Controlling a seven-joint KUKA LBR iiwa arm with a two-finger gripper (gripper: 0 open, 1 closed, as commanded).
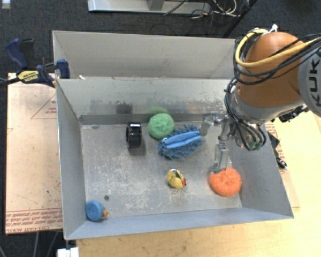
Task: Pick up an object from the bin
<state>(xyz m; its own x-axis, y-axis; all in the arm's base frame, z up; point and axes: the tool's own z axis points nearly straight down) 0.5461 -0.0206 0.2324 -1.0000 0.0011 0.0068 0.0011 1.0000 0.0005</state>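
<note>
Hanging over the right front part of the grey bin (69, 159), the end effector (219, 167) points down at the top left edge of a fuzzy orange ball (226, 183); whether it is apart or together I cannot tell. A small yellow toy (176, 179) lies to the left of the ball, with a blue brush (179, 142) and a green ball (160, 125) farther back.

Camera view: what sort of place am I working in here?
Probably a robotics lab's grasping test cell: a KUKA arm over a grey metal bin of small toys like a rubber duck, with loose cables on the carpeted floor.
</note>
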